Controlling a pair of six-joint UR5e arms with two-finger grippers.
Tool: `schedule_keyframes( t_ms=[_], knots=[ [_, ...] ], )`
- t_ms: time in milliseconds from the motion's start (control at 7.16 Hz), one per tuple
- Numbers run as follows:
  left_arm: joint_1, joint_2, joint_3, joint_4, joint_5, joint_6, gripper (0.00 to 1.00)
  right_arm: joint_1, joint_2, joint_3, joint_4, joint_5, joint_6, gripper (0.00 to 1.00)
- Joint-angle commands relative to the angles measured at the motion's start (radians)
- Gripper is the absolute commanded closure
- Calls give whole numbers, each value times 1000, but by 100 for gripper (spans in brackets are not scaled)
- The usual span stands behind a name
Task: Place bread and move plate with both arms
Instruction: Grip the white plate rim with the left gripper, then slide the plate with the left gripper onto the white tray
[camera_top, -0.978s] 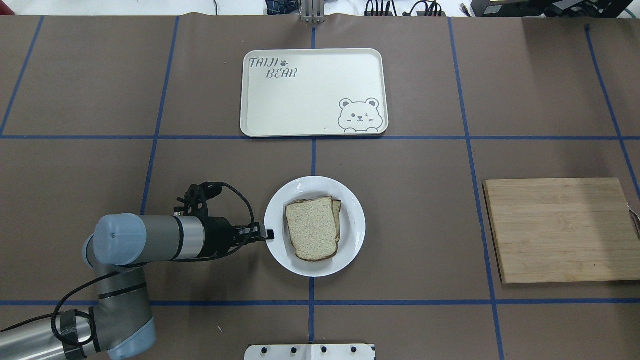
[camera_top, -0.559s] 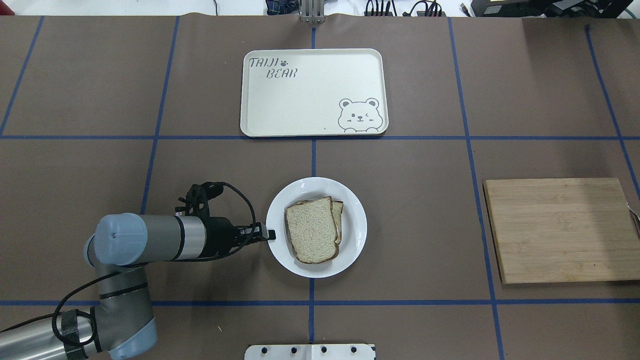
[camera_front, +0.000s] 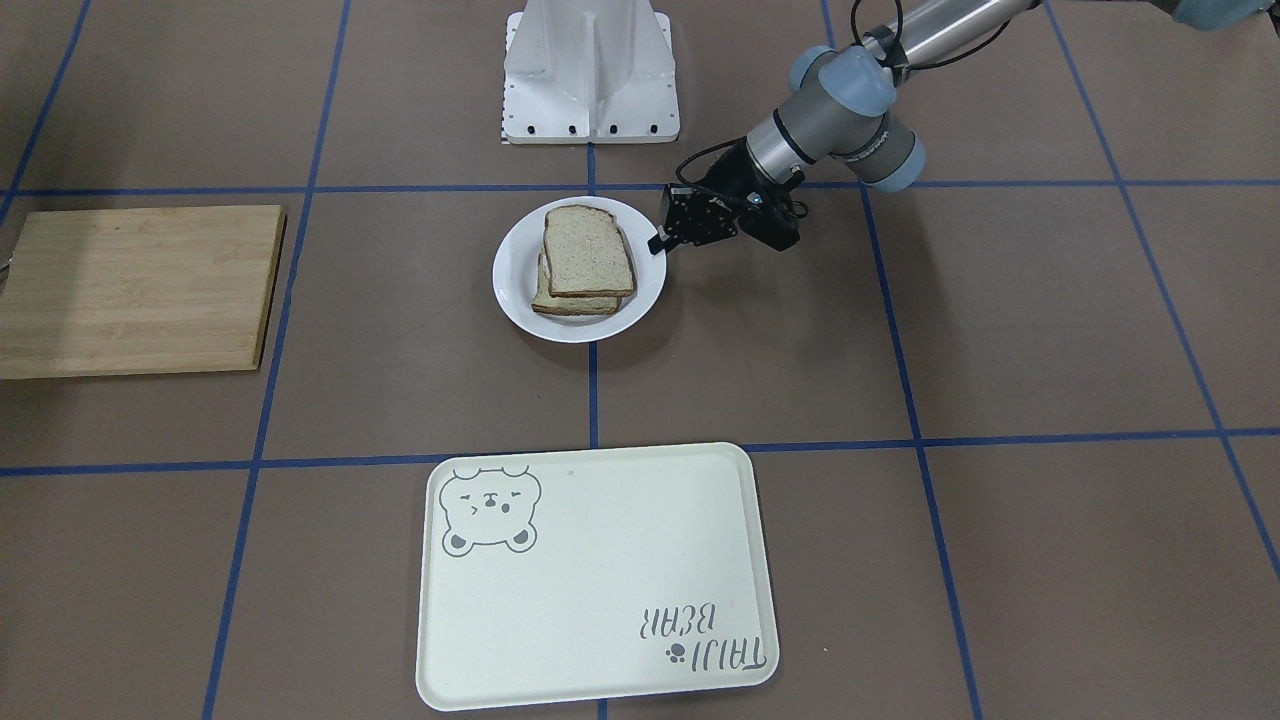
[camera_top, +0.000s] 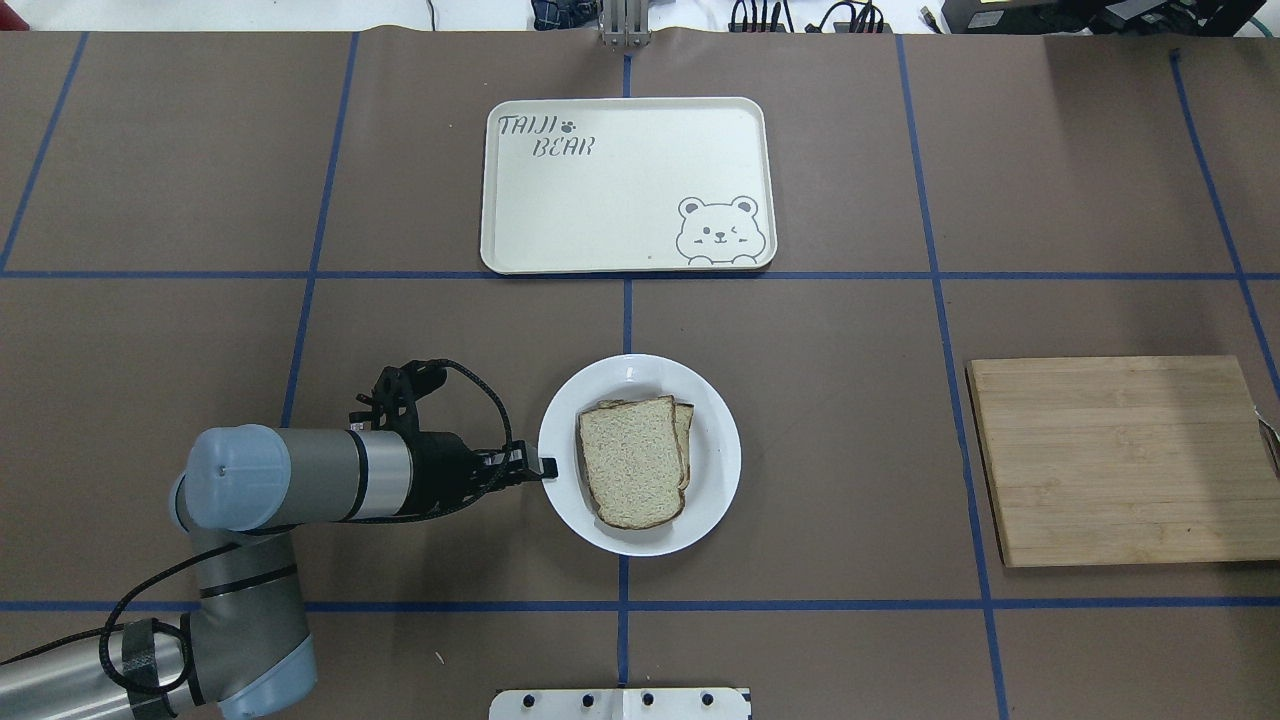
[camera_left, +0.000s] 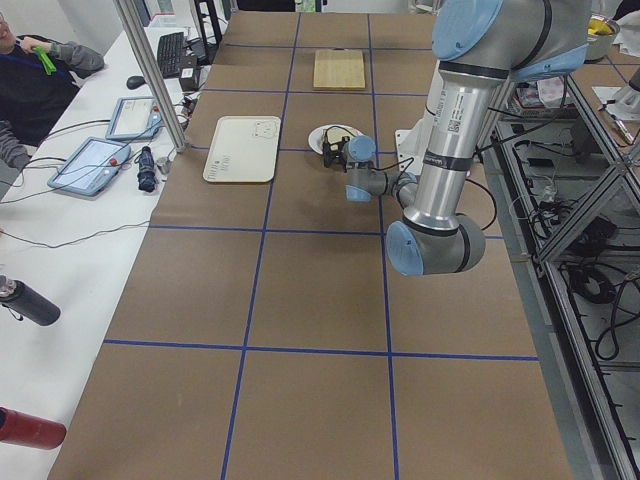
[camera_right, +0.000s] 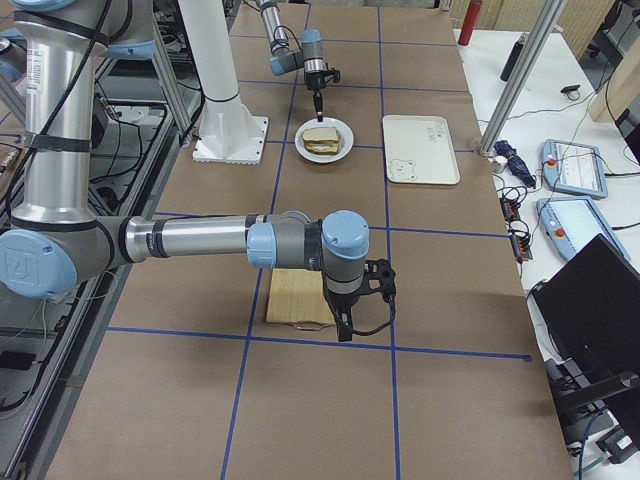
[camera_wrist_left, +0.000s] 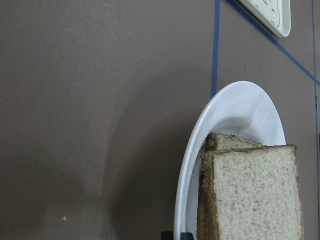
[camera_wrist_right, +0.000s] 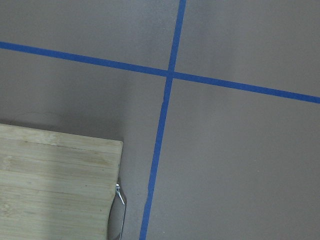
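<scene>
One plate (camera_top: 718, 470) is being lifted by its left rim at lower centre of the overhead frame, carrying two slices; the bread (camera_top: 632, 462) is lying on top, overlapping the other. The left fingers (camera_top: 546, 467) are meeting the plate's left rim and appear to be pinching it, though the grip is barely showing. One tray (camera_top: 600, 200) is lying at upper centre, one cutting board (camera_top: 1120, 460) at right. The right fingers (camera_right: 345, 328) are hanging over that board; whether they are clenched, I cannot tell.
</scene>
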Motion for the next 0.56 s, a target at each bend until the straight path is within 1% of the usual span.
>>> schedule_keyframes(
  t_ms=[0,140,419],
  knots=[
    [-6,-27,-7,0,9,-106,100,0,6,0,-1,2,2,0],
    [-18,-30,-10,0,9,-181,100,0,6,0,-1,2,2,0],
    [-41,-34,-17,-2,23,-211,100,0,6,0,0,-3,1,0]
  ],
)
